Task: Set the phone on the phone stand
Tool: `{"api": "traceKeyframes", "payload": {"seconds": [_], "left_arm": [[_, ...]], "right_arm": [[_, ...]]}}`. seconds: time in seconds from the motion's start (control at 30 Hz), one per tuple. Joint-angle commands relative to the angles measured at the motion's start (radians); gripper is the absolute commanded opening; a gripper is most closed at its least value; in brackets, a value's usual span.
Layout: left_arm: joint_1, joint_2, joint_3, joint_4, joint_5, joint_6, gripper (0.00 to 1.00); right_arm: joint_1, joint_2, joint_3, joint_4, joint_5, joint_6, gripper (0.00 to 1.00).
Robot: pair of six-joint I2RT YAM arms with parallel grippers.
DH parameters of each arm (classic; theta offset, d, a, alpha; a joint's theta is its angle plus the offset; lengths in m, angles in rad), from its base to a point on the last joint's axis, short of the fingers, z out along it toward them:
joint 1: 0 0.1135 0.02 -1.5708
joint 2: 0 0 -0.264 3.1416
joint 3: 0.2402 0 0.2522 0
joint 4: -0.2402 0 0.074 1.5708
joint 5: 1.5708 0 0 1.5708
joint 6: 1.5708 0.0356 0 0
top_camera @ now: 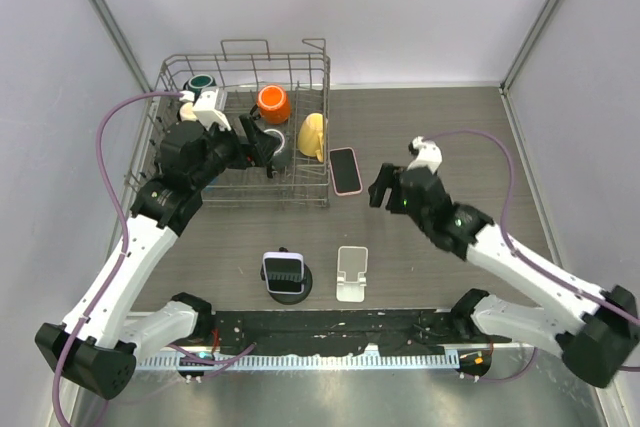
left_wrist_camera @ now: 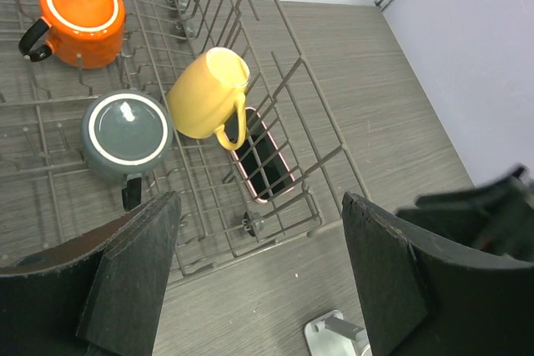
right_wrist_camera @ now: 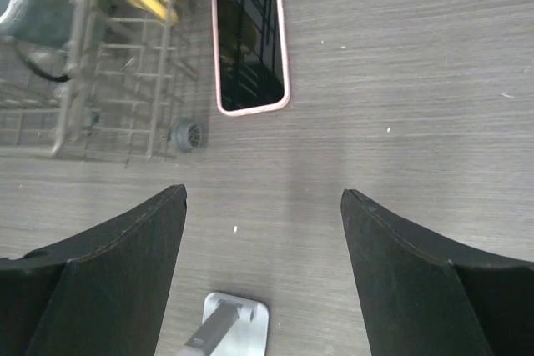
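Now | phone (top_camera: 345, 169) flat beside rack (top_camera: 240, 197), toward desk's (top_camera: 450, 137) far edge | right gripper (right_wrist_camera: 263, 202) spread | left gripper (left_wrist_camera: 260, 206) spread over rack

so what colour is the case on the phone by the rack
Pink phone case; clearest in right wrist view.

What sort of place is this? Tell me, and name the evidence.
Probably a robot test cell: plain walls box in a wood-grain table, two arms are bolted at its near edge, and a dish rack of mugs sits on it.

White arm links (top_camera: 130, 267), black joints (top_camera: 190, 152), purple cables (top_camera: 110, 137), matte black wedge-shaped claw fingers (right_wrist_camera: 125, 281)
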Motion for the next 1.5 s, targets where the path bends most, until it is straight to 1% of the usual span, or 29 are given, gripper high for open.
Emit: {"api": "traceKeyframes", "payload": {"seconds": [0.0, 0.03, 0.1, 0.13, 0.2, 0.23, 0.27, 0.3, 0.33, 0.37, 0.4, 0.43, 0.53, 0.9, 0.97, 1.17, 1.23, 1.27, 1.33, 1.37, 1.47], "left_arm": [[0.004, -0.011, -0.002, 0.051, 0.017, 0.015, 0.82], [0.004, -0.009, -0.004, 0.051, 0.017, 0.017, 0.82], [0.004, -0.008, -0.002, 0.049, 0.019, 0.018, 0.82], [0.004, -0.006, -0.001, 0.048, 0.019, 0.018, 0.82], [0.004, 0.000, 0.001, 0.043, 0.017, 0.021, 0.82], [0.004, 0.000, 0.001, 0.043, 0.017, 0.020, 0.82], [0.004, 0.001, 0.001, 0.043, 0.019, 0.020, 0.82], [0.004, 0.001, 0.001, 0.042, 0.020, 0.018, 0.82], [0.003, 0.003, 0.001, 0.043, 0.020, 0.018, 0.82], [0.004, 0.001, 0.001, 0.045, 0.022, 0.017, 0.82], [0.004, 0.001, 0.001, 0.046, 0.023, 0.015, 0.82], [0.003, 0.001, 0.001, 0.046, 0.025, 0.015, 0.82], [0.003, 0.000, 0.001, 0.043, 0.025, 0.015, 0.82], [0.003, 0.014, 0.006, 0.042, 0.040, 0.009, 0.82], [0.004, 0.017, 0.006, 0.040, 0.040, 0.009, 0.83], [0.004, 0.020, 0.009, 0.035, 0.034, 0.007, 0.91], [0.004, 0.018, 0.009, 0.035, 0.031, 0.013, 1.00], [0.003, 0.017, 0.010, 0.031, 0.030, 0.013, 1.00], [0.003, 0.018, 0.013, 0.028, 0.025, 0.017, 1.00], [0.003, 0.015, 0.012, 0.029, 0.023, 0.017, 1.00], [0.004, 0.015, 0.012, 0.026, 0.025, 0.017, 1.00]], "right_arm": [[-0.252, 0.235, 0.139, 0.084, -0.596, -0.086, 0.79], [-0.313, 0.334, 0.162, 0.097, -0.644, -0.099, 0.78], [-0.337, 0.432, 0.234, 0.121, -0.695, -0.128, 0.80], [-0.348, 0.522, 0.259, 0.136, -0.746, -0.145, 0.80], [-0.351, 0.600, 0.343, 0.138, -0.763, -0.169, 0.81], [-0.366, 0.642, 0.364, 0.173, -0.801, -0.159, 0.80], [-0.378, 0.697, 0.374, 0.216, -0.845, -0.101, 0.76], [-0.387, 0.723, 0.369, 0.265, -0.888, -0.062, 0.69], [-0.395, 0.749, 0.363, 0.375, -0.960, -0.024, 0.50], [-0.403, 0.797, 0.362, 0.412, -0.972, 0.049, 0.37], [-0.404, 0.817, 0.366, 0.438, -0.973, 0.074, 0.25], [-0.403, 0.832, 0.368, 0.478, -0.967, 0.097, 0.12], [-0.403, 0.894, 0.374, 0.523, -0.955, 0.147, 0.01], [-0.351, 0.994, 0.424, 0.505, -0.923, 0.107, 0.01], [-0.340, 1.012, 0.441, 0.480, -0.898, 0.086, 0.01], [-0.312, 1.062, 0.495, 0.387, -0.838, 0.027, 0.01], [-0.308, 1.069, 0.510, 0.344, -0.812, 0.000, 0.01], [-0.306, 1.070, 0.516, 0.333, -0.774, -0.013, 0.01], [-0.308, 1.063, 0.532, 0.241, -0.705, -0.059, 0.01], [-0.308, 1.057, 0.535, 0.218, -0.623, -0.077, 0.01], [-0.314, 1.024, 0.546, 0.129, -0.493, -0.135, 0.01]]}}
